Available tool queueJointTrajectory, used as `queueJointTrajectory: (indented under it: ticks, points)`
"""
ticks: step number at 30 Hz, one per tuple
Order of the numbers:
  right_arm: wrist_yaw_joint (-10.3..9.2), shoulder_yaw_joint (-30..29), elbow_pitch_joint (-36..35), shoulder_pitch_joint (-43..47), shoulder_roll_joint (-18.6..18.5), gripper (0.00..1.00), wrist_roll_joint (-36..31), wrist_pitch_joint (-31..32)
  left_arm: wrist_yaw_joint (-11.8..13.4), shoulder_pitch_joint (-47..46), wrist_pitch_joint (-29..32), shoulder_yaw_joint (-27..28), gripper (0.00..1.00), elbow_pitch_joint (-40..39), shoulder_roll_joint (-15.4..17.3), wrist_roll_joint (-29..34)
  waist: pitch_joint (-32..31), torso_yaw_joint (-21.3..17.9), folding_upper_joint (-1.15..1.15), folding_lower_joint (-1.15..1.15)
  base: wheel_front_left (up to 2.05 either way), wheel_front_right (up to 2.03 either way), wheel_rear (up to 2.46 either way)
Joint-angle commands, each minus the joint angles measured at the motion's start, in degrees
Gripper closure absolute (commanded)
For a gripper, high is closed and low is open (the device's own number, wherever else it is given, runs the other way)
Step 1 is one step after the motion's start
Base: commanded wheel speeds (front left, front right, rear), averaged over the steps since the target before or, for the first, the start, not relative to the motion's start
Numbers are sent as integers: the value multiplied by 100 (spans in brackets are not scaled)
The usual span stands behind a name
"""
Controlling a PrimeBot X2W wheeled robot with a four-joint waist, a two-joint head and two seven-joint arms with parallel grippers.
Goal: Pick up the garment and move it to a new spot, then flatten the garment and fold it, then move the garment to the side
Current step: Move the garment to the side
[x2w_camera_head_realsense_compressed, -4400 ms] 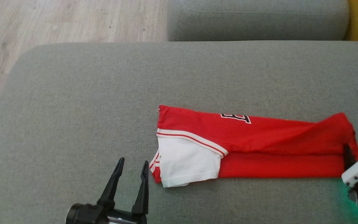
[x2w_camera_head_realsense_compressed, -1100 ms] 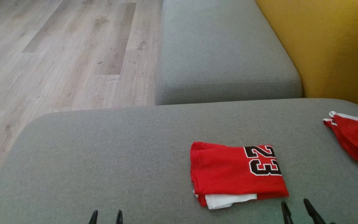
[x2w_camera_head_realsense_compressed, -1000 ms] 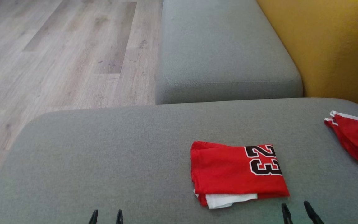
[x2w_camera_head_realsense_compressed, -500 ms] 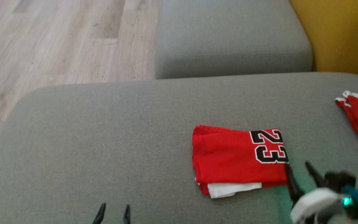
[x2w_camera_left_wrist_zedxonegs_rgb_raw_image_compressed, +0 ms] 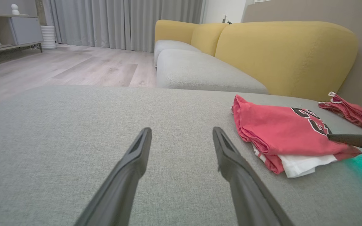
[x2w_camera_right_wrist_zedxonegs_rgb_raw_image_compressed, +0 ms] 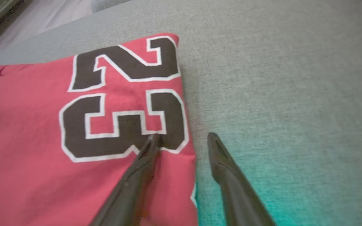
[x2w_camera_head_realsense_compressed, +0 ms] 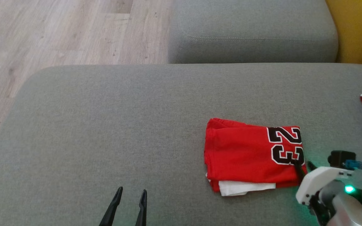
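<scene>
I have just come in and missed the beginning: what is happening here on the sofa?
A two-armed robot is handling a red number 23 jersey, which lies folded into a small packet on the grey sofa cushion. Its right claw is open at the jersey's edge, one finger over the number, the other over the cushion. The left claw is open, apart from the jersey. Moving it aside seems the step left.

Head view: high above, looking forward and down across the grey cushion (x2w_camera_head_realsense_compressed: 105, 125), wooden floor (x2w_camera_head_realsense_compressed: 58, 28) past its far edge.
Left wrist view: low, skimming the cushion, facing the yellow sofa back (x2w_camera_left_wrist_zedxonegs_rgb_raw_image_compressed: 284, 53).
Right wrist view: very close over the red garment (x2w_camera_right_wrist_zedxonegs_rgb_raw_image_compressed: 27, 141), at its right edge.
Shared: all three show the garment's number 23 (x2w_camera_head_realsense_compressed: 286, 153).
</scene>
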Motion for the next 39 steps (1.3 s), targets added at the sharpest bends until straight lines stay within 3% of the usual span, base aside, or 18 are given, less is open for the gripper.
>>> queueJointTrajectory:
  ticks: [1,4,13,18,24,29,30,31,34,39]
  points:
    - [39,208,-60,-285,4,100,135,3,49,-284,-55,137,0,-216,-57,-68,24,8,0,-1,0,0,0]
    - [39,429,-6,-453,-99,100,276,-110,168,-289,-55,125,0,-313,-57,-168,74,-76,0,-1,0,0,0]
    - [39,837,-330,-1517,-1002,100,418,-219,361,-580,-55,-111,0,-581,-58,-438,717,-655,0,-1,0,0,0]
    - [39,827,-683,-2216,-1756,100,674,-3,389,-1018,-55,-268,0,-575,-58,-512,1211,-889,0,-1,0,0,0]
    - [39,558,-906,-2784,-2570,100,603,319,392,-1440,-55,-379,0,-552,-58,-566,1613,-1034,0,-1,0,0,0]
    - [39,-36,-777,-2902,-3054,98,524,801,350,-1666,-55,-405,0,-627,-58,-768,1818,-1042,0,-1,0,0,0]
    - [39,-184,-701,-2904,-3099,11,451,906,349,-1689,-55,-380,0,-639,-58,-814,1830,-1037,0,-1,0,0,0]
    - [39,-327,-634,-2905,-3113,0,363,991,366,-1704,-55,-349,0,-632,-58,-835,1834,-1034,0,-1,0,0,0]
    - [39,-620,-577,-2834,-2973,0,82,1119,391,-1720,-55,-273,0,-598,-58,-876,1743,-997,0,-1,0,0,0]
    - [39,-983,-773,-2395,-2418,0,-414,445,399,-1565,-55,-211,0,-405,-58,-1009,1238,-877,0,-1,0,0,0]
